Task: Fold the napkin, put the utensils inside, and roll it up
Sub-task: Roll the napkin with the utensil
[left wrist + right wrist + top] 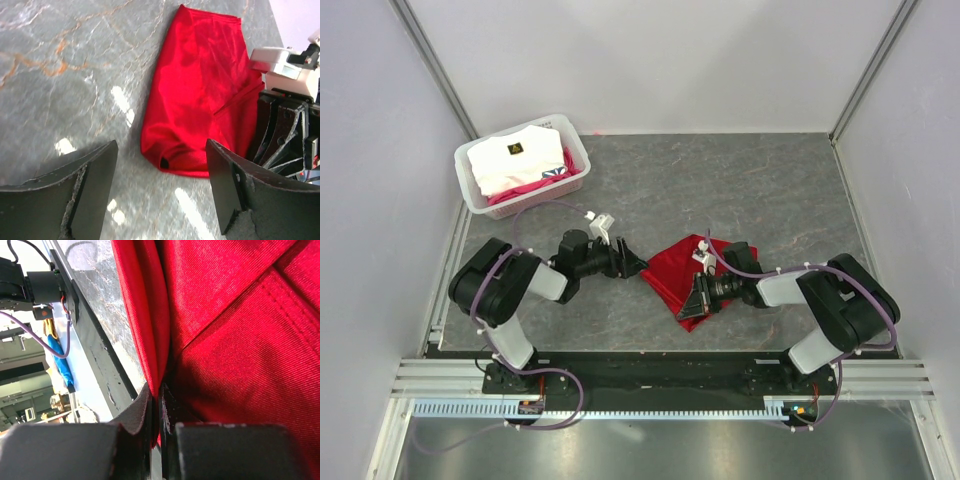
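Note:
The red napkin (682, 272) lies folded and bunched on the grey table, right of centre. My right gripper (698, 298) is shut on its near edge; in the right wrist view the jaws pinch a fold of the red cloth (235, 340). My left gripper (636, 266) is open and empty, just left of the napkin's left corner. In the left wrist view the napkin (200, 95) lies ahead between the spread fingers (97, 185); a small dark end shows in the near fold. The spoon is otherwise hidden.
A white basket (472, 185) with white and pink patterned fabric stands at the back left. White walls close the back and both sides. The black rail (650, 370) with the arm bases runs along the near edge.

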Action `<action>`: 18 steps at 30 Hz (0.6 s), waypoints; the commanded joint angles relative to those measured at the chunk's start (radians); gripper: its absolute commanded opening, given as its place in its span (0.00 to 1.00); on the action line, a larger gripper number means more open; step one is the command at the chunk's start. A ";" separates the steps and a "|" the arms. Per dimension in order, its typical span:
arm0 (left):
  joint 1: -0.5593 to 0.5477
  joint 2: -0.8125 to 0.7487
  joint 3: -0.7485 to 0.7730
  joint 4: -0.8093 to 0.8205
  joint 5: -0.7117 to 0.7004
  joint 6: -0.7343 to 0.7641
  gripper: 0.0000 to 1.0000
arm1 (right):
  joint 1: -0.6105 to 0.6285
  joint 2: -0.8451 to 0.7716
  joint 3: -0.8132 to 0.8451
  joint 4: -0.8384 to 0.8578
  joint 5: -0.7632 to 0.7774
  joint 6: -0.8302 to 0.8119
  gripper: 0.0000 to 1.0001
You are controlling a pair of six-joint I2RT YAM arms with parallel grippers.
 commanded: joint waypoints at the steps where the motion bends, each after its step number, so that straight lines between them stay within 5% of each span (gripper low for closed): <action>1: -0.013 0.066 0.030 0.047 0.017 -0.014 0.78 | -0.006 0.024 -0.017 0.031 0.015 -0.032 0.00; 11: -0.059 0.138 0.053 0.074 0.006 -0.026 0.71 | -0.009 0.027 -0.018 0.042 0.007 -0.028 0.00; 15: -0.069 0.152 0.076 0.037 -0.001 -0.034 0.55 | -0.010 0.023 -0.020 0.040 0.009 -0.029 0.00; 18: -0.069 0.141 0.087 -0.027 -0.030 -0.028 0.34 | -0.012 0.018 -0.018 0.034 0.014 -0.032 0.00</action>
